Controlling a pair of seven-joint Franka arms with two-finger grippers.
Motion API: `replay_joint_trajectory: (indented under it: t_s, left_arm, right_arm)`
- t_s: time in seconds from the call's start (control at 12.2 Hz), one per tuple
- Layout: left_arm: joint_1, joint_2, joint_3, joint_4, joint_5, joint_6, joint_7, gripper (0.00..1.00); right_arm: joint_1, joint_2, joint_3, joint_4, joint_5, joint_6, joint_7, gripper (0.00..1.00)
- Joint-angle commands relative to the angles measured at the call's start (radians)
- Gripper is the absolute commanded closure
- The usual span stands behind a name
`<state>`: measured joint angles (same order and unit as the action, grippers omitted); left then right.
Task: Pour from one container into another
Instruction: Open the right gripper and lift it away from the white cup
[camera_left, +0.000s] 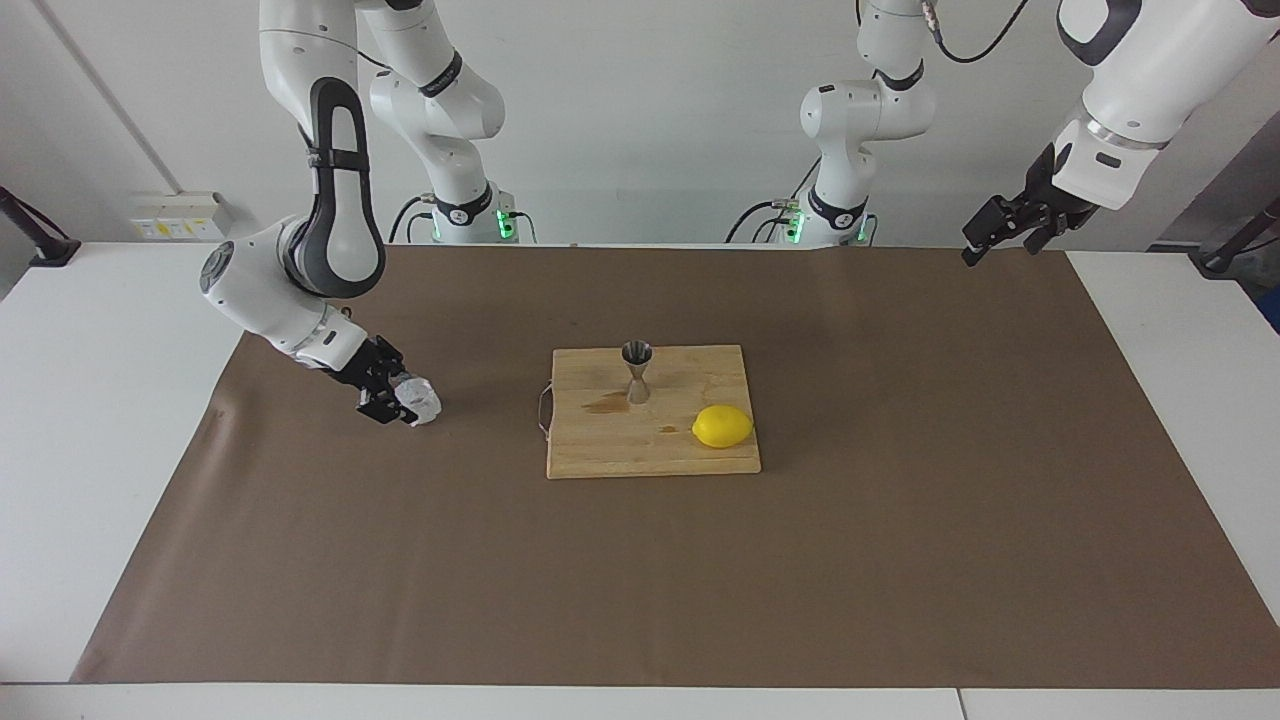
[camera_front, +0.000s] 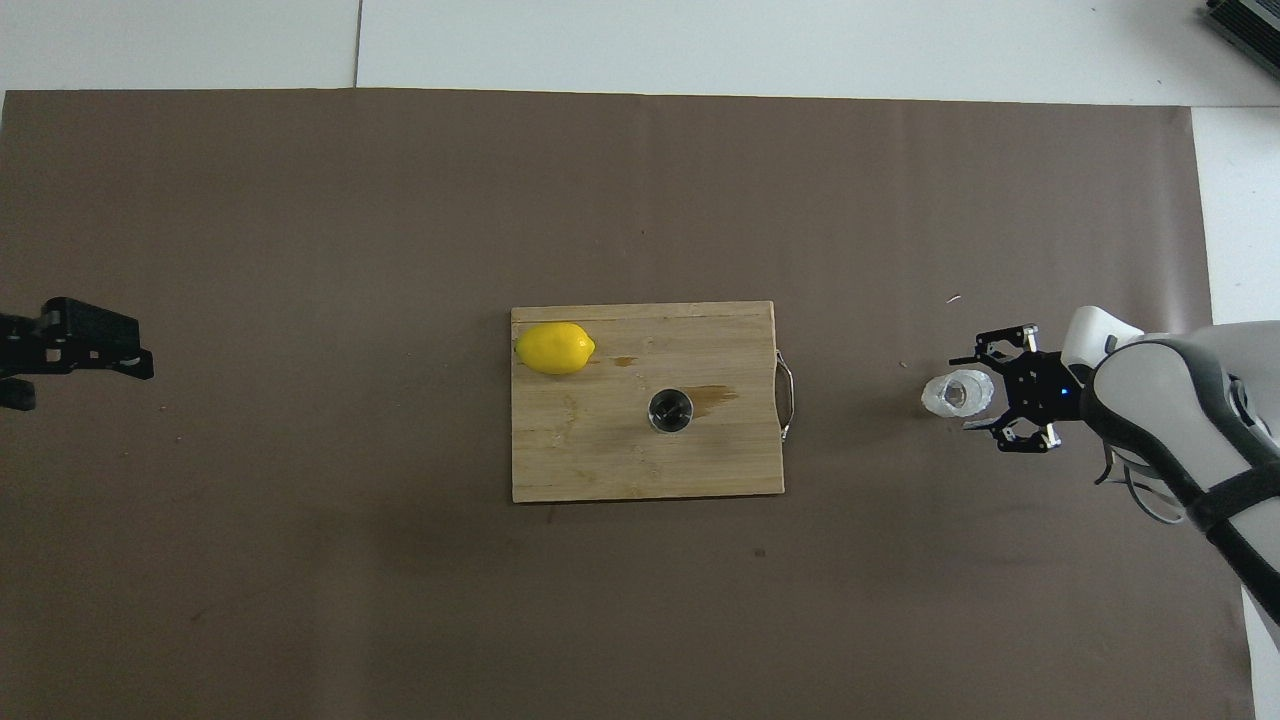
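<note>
Overhead view gives you wide bare brown mat (camera_front: 300, 550) all around the board (camera_front: 600, 460) at the desk's middle. Your cup (camera_front: 957, 393) lies on its side on the mat toward the right arm's end, between the right gripper's (camera_front: 975, 391) spread fingers. The jigger (camera_left: 636, 371) stands upright on the board. The left gripper (camera_left: 985, 236) waits with fingers apart over the mat's left edge.

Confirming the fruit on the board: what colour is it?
Bright yellow lemon; clearest in the overhead view.
</note>
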<state>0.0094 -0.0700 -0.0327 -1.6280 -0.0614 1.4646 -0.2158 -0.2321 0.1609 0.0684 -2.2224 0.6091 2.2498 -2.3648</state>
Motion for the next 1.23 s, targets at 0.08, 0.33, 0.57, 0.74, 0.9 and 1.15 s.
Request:
replay_joint_trajectory:
  t_s: [0.08, 0.33, 0.57, 0.74, 0.9, 1.15]
  left_arm:
    - [0.014, -0.020, -0.009, -0.010, 0.014, -0.012, 0.004, 0.00]
    - [0.014, -0.020, -0.009, -0.010, 0.014, -0.012, 0.004, 0.00]
    - [0.014, -0.020, -0.009, -0.010, 0.014, -0.012, 0.004, 0.00]
    - [0.014, -0.020, -0.009, -0.010, 0.014, -0.012, 0.004, 0.00]
    - [0.014, -0.020, -0.009, -0.010, 0.014, -0.012, 0.004, 0.00]
    - [0.014, -0.020, -0.009, -0.010, 0.014, -0.012, 0.004, 0.00]
  right_arm:
    - [-0.006, -0.133, 0.002, 0.001, 0.005, -0.082, 0.116, 0.00]
    - [-0.006, -0.188, 0.001, 0.003, 0.000, -0.076, 0.267, 0.00]
    - [0.023, -0.215, 0.005, 0.059, -0.134, -0.065, 0.548, 0.00]
    - [0.045, -0.210, 0.007, 0.134, -0.270, -0.067, 0.755, 0.00]
    - [0.062, -0.204, 0.007, 0.190, -0.292, -0.075, 0.954, 0.00]
    - [0.085, -0.201, 0.007, 0.227, -0.295, -0.078, 1.313, 0.00]
